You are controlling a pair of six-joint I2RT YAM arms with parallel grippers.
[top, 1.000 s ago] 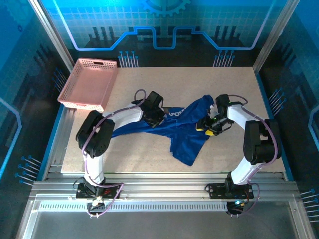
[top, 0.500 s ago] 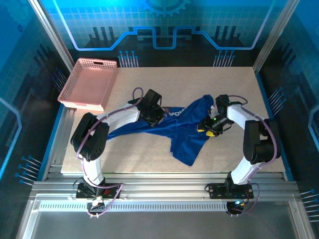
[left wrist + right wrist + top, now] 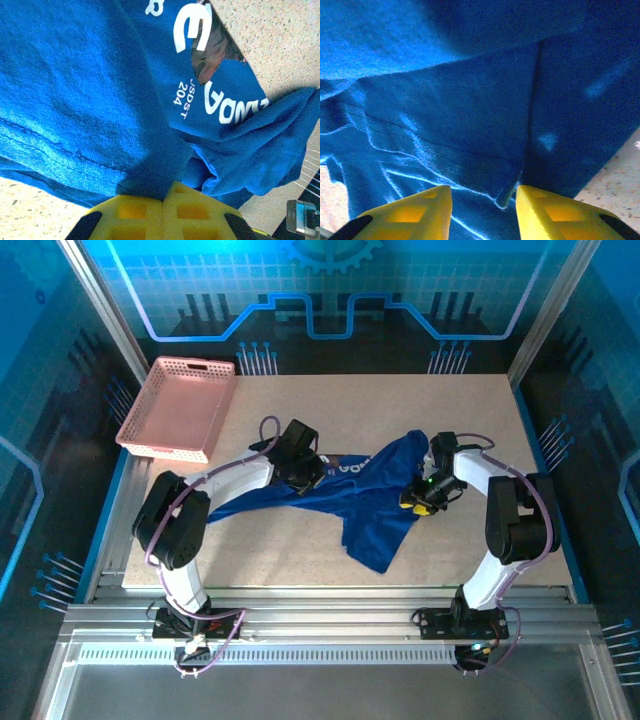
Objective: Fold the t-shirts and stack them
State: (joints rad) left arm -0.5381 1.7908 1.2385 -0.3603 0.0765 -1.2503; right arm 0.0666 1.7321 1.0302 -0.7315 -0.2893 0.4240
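Since a second ago, my left arm has swung its elbow more to the left, and the left gripper (image 3: 164, 200) has risen a little. Its yellow pads are pressed together on a fold of the blue t-shirt (image 3: 370, 505). The right gripper (image 3: 484, 192) has its jaws partly apart with a hem of the shirt in the gap; I cannot tell if they pinch it. The shirt lies crumpled mid-table (image 3: 300, 555), between both grippers, well apart from the pink basket (image 3: 163, 449).
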